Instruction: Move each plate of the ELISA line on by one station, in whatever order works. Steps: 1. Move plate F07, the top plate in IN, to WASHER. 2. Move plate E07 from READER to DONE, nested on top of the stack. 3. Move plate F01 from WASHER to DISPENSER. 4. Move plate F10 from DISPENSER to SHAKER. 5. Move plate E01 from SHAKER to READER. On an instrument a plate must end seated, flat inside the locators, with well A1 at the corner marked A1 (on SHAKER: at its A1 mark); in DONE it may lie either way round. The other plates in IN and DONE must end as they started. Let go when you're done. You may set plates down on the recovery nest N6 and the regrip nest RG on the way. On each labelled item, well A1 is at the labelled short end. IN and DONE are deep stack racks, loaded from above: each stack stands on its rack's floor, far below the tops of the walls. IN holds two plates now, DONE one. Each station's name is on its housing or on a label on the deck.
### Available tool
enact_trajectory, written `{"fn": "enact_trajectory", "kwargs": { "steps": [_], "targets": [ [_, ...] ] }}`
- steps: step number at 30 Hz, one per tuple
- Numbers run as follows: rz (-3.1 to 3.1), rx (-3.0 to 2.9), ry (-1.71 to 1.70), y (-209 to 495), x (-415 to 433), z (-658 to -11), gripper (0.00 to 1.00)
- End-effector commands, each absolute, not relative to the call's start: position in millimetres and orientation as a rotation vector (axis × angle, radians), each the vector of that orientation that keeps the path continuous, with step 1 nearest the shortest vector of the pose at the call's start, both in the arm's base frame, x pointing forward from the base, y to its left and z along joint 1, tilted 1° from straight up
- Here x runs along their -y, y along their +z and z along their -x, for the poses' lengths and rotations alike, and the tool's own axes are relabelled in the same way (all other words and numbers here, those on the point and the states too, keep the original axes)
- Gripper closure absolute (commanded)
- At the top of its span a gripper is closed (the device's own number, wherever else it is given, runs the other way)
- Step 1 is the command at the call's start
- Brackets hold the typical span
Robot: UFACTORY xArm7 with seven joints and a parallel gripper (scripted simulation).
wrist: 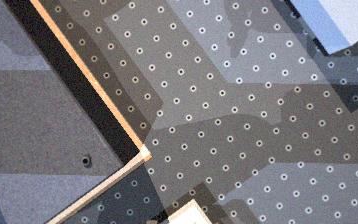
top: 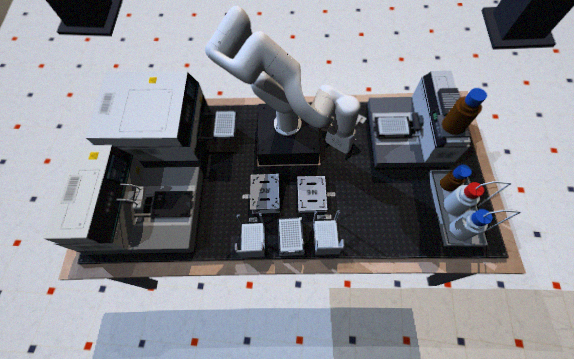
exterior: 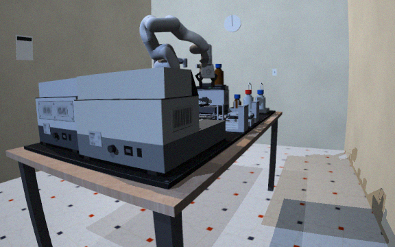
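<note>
- Nearest, 3 white plates stood in a row at the deck's near edge: one in a walled rack at the left (top: 252,237), one in the open in the middle (top: 290,234), and one in a walled rack at the right (top: 328,234). Their labels were too small to read, so I could not tell IN from DONE.
- Just behind them lay the RG nest (top: 264,191) and the N6 nest (top: 312,192), both bare of plates.
- Further back, the gripper (top: 339,142) hung above the perforated deck (wrist: 230,125), between the arm's pedestal (top: 267,157) and the right-hand instrument. Its fingers were spread to full width and held nothing.
- Beside it to the right, a plate (top: 393,126) sat on that instrument's stage; another plate (top: 224,123) sat at the far left.
- Judgement: no plate was in transit, so this was an approach to a pick. The empty front-left instrument could take a plate, so E07 had already left READER. The next move called for centring over the next plate and descending across its sides.
</note>
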State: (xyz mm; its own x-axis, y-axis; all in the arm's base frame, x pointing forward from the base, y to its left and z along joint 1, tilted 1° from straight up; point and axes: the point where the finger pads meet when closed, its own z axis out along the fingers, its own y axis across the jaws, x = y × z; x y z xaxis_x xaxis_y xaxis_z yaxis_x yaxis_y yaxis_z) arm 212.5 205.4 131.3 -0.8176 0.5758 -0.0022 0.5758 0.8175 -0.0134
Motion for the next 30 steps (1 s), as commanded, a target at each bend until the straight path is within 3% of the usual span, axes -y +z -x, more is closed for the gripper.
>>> {"fn": "enact_trajectory", "kwargs": {
  "steps": [1, 30],
  "targets": [
    [1.068, 2.955, 0.015, 133, -197, -222, 0.0],
    [1.65, 2.677, 0.015, 133, -137, -278, 0.0]
  ]
}}
